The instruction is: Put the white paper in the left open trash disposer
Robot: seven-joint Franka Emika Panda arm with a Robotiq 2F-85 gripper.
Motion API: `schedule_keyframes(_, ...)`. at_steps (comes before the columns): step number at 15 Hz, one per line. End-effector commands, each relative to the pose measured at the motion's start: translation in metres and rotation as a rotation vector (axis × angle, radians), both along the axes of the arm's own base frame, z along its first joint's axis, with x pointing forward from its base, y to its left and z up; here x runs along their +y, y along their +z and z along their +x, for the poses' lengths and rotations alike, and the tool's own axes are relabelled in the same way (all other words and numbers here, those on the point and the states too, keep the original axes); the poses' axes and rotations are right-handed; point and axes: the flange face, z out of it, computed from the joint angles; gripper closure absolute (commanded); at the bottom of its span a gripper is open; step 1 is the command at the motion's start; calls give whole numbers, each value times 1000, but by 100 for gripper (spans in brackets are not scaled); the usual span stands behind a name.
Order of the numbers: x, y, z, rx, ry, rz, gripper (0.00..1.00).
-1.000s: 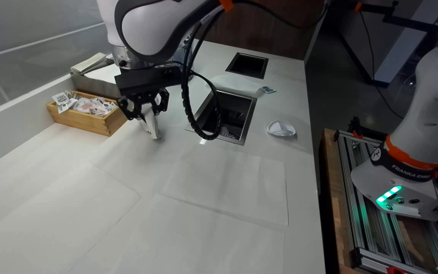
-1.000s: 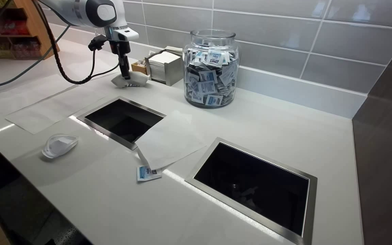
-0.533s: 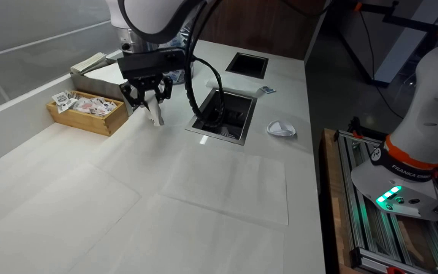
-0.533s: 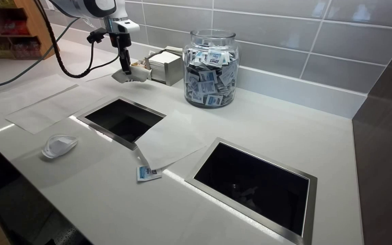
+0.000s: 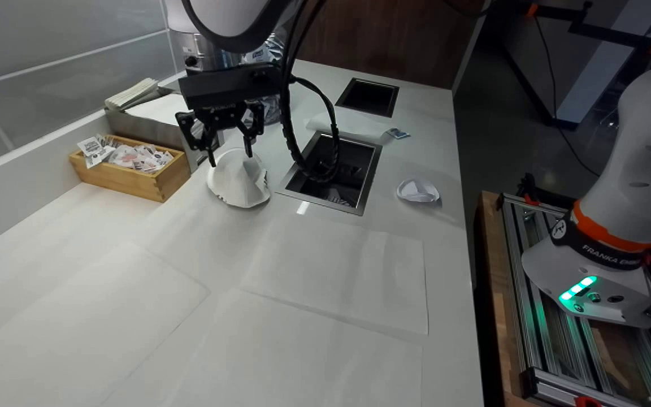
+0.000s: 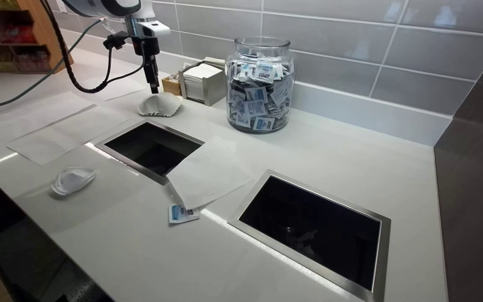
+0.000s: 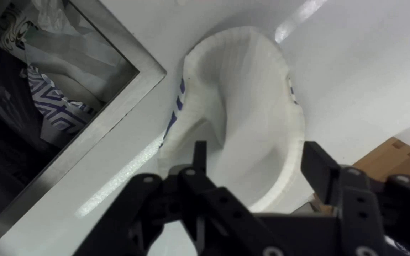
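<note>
The white paper is a crumpled bowl-shaped piece [image 5: 238, 183] with blue marks on its outside. It appears to rest on the counter beside the near-left corner of the framed opening. My gripper [image 5: 230, 160] stands open just above it, and nothing is pinched between the fingers. From the wrist view, the paper [image 7: 247, 92] spreads below and beyond the gripper [image 7: 255, 153]. The left trash disposer [image 6: 136, 165] is a square hole with a metal rim, past the paper [image 6: 159, 107]. Discarded wrappers show inside the disposer [image 7: 119, 106] in the wrist view.
A second opening [image 6: 310, 258] lies further along, with a flat white sheet [image 6: 212, 176] between the two. Behind stand a glass jar of packets [image 6: 260, 92], a napkin holder [image 6: 214, 86] and a wooden box [image 5: 127, 178]. A crumpled scrap [image 5: 417, 190] sits near the counter edge.
Half a second ago the fingers were pinching the paper off the counter. They have since opened; the paper has dropped and spread wider. Over the second, the gripper rose and moved slightly toward the disposer.
</note>
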Motion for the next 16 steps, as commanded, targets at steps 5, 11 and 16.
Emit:
schedule_keyframes(5,-11,-33,-4,-5,3,-19,0)
schedule_keyframes(11,-20,-47,10,-94,-34,-23,0)
schedule_keyframes(16,-26,-58,8,-69,-34,-53,34)
